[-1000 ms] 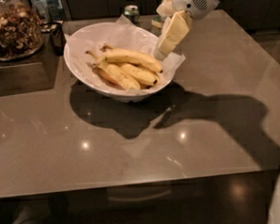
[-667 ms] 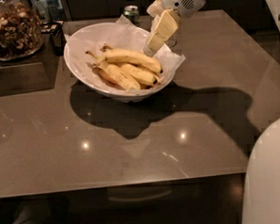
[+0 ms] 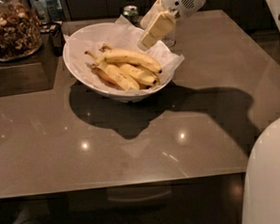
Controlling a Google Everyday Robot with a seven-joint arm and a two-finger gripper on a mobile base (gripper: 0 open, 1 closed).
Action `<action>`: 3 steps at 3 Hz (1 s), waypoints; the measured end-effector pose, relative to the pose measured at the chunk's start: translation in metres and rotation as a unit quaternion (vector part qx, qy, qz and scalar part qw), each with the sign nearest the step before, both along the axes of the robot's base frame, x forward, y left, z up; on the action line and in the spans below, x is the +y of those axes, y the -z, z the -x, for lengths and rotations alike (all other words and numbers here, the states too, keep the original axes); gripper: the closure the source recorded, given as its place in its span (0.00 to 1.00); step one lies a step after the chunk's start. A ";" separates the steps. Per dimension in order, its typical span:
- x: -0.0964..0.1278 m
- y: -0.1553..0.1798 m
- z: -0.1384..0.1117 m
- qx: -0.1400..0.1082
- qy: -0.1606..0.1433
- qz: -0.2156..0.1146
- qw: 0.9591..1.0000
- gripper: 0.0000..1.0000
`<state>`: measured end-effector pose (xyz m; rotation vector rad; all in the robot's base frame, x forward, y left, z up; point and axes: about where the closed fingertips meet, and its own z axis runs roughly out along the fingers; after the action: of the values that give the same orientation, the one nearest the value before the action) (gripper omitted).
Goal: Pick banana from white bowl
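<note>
The white bowl (image 3: 81, 72), lined with crinkled white paper, sits at the back left of the brown table. Several bananas lie in it. The banana (image 3: 130, 59) is the biggest one, lying on top, curved, with its brownish stem to the left and dark tip to the right. My gripper (image 3: 148, 38) hangs over the bowl's back right rim, just above the banana's right half, not touching it. It holds nothing.
A glass jar of nuts (image 3: 9, 29) stands at the back left on a dark ledge. A green can (image 3: 131, 12) stands behind the bowl. A white robot body part (image 3: 270, 177) fills the lower right corner. The table's front edge runs along the bottom.
My gripper has moved left and slightly down, from beside the bowl's right rim to over the bowl near the banana. The bananas have not moved.
</note>
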<state>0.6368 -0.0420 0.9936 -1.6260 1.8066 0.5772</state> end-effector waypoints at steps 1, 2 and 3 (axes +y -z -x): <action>0.008 0.022 -0.013 0.030 0.009 -0.022 0.999 0.28; 0.018 0.042 -0.029 0.055 0.018 -0.047 0.997 0.26; 0.026 0.055 -0.042 0.068 0.024 -0.056 0.996 0.27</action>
<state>0.6787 -0.0159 0.9388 -1.4964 1.8692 0.7713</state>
